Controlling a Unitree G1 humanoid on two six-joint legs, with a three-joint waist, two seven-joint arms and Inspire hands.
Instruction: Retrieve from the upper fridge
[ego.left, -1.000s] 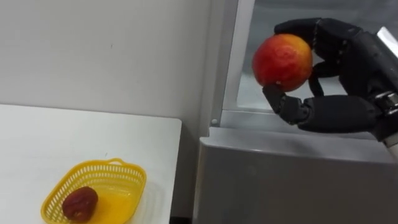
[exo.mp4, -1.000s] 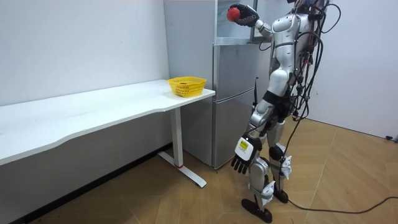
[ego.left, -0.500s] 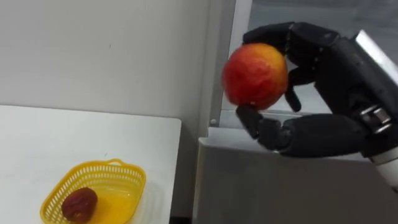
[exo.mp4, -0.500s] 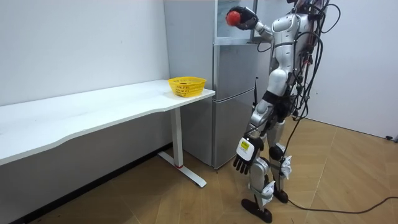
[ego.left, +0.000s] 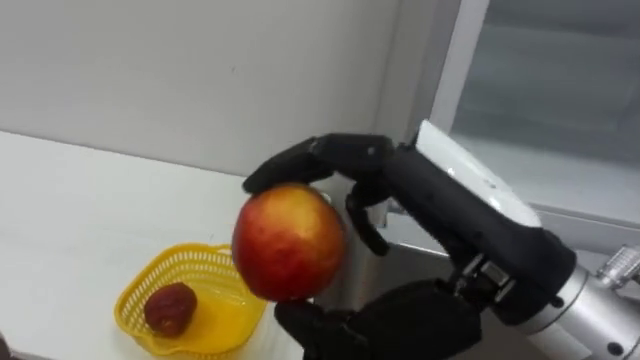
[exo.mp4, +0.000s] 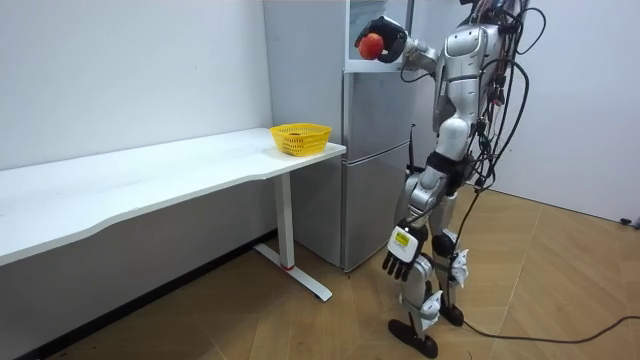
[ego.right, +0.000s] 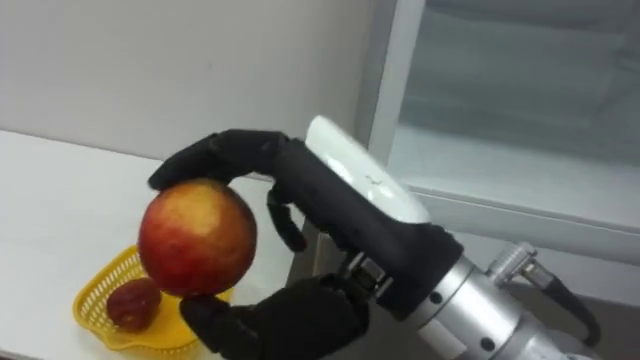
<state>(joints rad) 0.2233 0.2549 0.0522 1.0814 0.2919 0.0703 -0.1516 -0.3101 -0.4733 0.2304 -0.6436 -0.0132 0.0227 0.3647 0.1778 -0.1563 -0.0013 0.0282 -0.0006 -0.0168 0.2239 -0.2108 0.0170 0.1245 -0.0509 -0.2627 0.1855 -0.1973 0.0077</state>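
A red and yellow apple (ego.left: 289, 241) is held in my right hand (ego.left: 440, 205), fingers curled over its top and thumb under it. The apple (ego.right: 197, 235) is in the air, out in front of the open upper fridge compartment (ego.left: 545, 110), higher than a yellow basket (ego.left: 128, 297) and to the right of it. In the room view the raised right hand (exo.mp4: 385, 40) has the apple (exo.mp4: 371, 44) at the fridge's top left corner. My left hand (exo.mp4: 400, 262) hangs relaxed beside the thigh.
The basket holds a dark red fruit (ego.left: 170, 308) and stands at the end of a long white table (exo.mp4: 150, 180) against the wall. I stand in front of the grey fridge (exo.mp4: 375, 160), which is just right of the table.
The right hand has brought the apple out of the upper fridge, leftward and lower, toward the basket. The head camera has shifted too.
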